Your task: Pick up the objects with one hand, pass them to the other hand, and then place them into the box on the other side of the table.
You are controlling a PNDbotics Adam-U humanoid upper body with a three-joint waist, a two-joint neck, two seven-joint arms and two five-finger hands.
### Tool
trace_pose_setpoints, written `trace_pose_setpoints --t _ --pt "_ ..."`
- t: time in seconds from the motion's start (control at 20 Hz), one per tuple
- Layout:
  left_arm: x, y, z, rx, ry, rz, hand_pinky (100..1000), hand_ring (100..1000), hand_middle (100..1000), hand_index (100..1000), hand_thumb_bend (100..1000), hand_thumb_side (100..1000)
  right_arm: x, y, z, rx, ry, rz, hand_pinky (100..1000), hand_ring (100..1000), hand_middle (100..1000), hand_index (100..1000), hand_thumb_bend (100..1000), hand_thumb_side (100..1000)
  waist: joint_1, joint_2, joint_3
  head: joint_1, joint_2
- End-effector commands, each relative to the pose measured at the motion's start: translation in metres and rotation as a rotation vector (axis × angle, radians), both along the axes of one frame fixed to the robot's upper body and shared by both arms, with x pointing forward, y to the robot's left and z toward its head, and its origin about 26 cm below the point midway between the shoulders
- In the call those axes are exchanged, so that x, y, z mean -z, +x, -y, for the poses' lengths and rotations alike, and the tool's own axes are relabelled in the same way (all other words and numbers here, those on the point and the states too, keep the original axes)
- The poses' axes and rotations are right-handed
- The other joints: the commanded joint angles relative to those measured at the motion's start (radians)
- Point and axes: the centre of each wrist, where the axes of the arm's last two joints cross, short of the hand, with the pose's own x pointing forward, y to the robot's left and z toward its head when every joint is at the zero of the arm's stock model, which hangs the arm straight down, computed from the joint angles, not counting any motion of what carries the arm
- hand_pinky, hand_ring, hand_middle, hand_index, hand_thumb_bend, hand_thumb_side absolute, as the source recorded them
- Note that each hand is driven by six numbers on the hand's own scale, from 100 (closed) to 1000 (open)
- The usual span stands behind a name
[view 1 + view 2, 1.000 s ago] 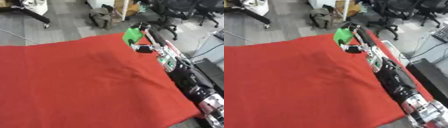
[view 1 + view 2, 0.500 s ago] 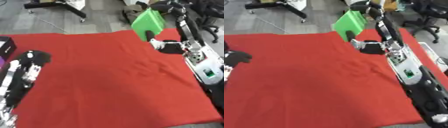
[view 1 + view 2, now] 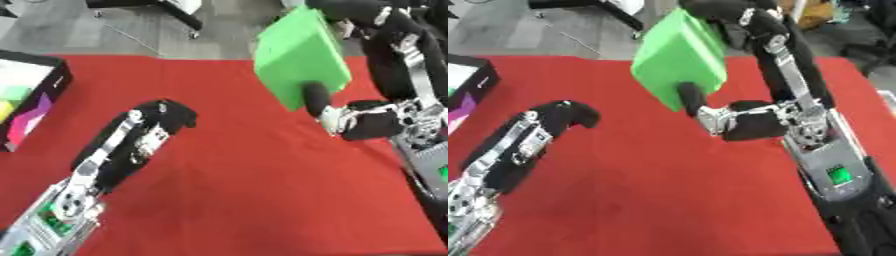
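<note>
Worktop cover: a red cloth [image 3: 254, 170] lay over the worktop, reaching the near edge and the far edge, with faint creases across its middle.
Floor: grey floor [image 3: 131, 35] showed beyond the worktop's far edge.
Stand: a dark wheeled base [image 3: 153, 6] with a white part on it stood on the floor at the far side, left of centre.
Far right, right eye view: something tan [image 3: 820, 11] sat on the floor behind the worktop; its form was too blurred to make out.
</note>
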Motion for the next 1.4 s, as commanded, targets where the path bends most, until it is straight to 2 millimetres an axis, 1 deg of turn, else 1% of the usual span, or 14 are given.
trace_pose_setpoints --t 0.05,0.2,0.25,0.35,0.4,0.45,0.55,0.8,0.95,1.0,1.05,1.25,1.4 --pt "-0.004 -0.005 0.007 0.136 -0.020 -0.052 965 780 686 629 528 924 -0.010 -0.004 -0.005 -0.066 -0.016 0.058 770 552 651 830 100 234 0.005 -0.007 -0.003 0.005 0.007" --pt "-0.003 -0.009 0.015 0.258 -0.053 -0.124 966 776 682 637 578 948 -0.011 -0.005 -0.009 -0.100 -0.036 0.081 766 552 655 833 100 234 0.006 -0.005 -0.004 -0.003 0.010" --pt "-0.002 -0.010 0.019 0.294 -0.072 -0.148 965 773 681 639 596 943 -0.011 -0.005 -0.009 -0.110 -0.042 0.086 764 553 656 834 100 234 0.006 -0.005 -0.004 -0.006 0.011" --pt "-0.001 -0.013 0.024 0.354 -0.117 -0.200 962 765 673 644 631 926 -0.010 -0.005 -0.011 -0.126 -0.052 0.099 762 554 659 835 100 237 0.005 -0.004 -0.004 -0.014 0.012" --pt "0.000 -0.014 0.026 0.376 -0.138 -0.225 962 765 673 644 631 926 -0.010 -0.005 -0.011 -0.132 -0.057 0.103 762 554 659 835 100 237 0.005 -0.004 -0.004 -0.018 0.013" --pt "0.001 -0.016 0.028 0.399 -0.161 -0.252 958 757 666 648 668 897 -0.010 -0.005 -0.012 -0.140 -0.061 0.109 759 553 661 836 100 239 0.005 -0.004 -0.004 -0.021 0.013" --pt "0.003 -0.018 0.031 0.437 -0.212 -0.306 955 746 658 655 702 872 -0.010 -0.006 -0.014 -0.155 -0.071 0.119 755 554 663 838 100 241 0.005 -0.004 -0.004 -0.028 0.012" --pt "0.004 -0.021 0.035 0.493 -0.279 -0.392 953 744 662 665 729 858 -0.010 -0.007 -0.018 -0.192 -0.099 0.142 755 554 664 839 100 249 0.006 -0.001 -0.002 -0.037 0.007" --pt "0.002 -0.021 0.038 0.512 -0.279 -0.409 965 768 708 676 723 846 -0.009 -0.008 -0.022 -0.217 -0.113 0.148 756 554 663 838 100 254 0.005 0.001 -0.001 -0.039 0.003" --pt "0.001 -0.021 0.039 0.515 -0.277 -0.413 970 775 719 678 704 825 -0.009 -0.008 -0.023 -0.223 -0.117 0.148 758 554 662 838 100 261 0.005 0.002 0.000 -0.040 0.001" --pt "0.000 -0.021 0.040 0.516 -0.276 -0.415 970 776 720 678 696 815 -0.008 -0.008 -0.024 -0.229 -0.122 0.148 758 554 662 838 100 261 0.005 0.002 0.000 -0.040 0.000" --pt "-0.004 -0.022 0.046 0.513 -0.273 -0.425 970 775 722 679 601 707 -0.008 -0.009 -0.027 -0.250 -0.137 0.148 758 554 661 838 100 270 0.005 0.003 0.001 -0.043 -0.006" --pt "-0.008 -0.022 0.050 0.508 -0.276 -0.432 966 771 718 678 576 680 -0.008 -0.009 -0.028 -0.259 -0.144 0.152 757 554 662 838 100 271 0.005 0.003 0.002 -0.045 -0.009"
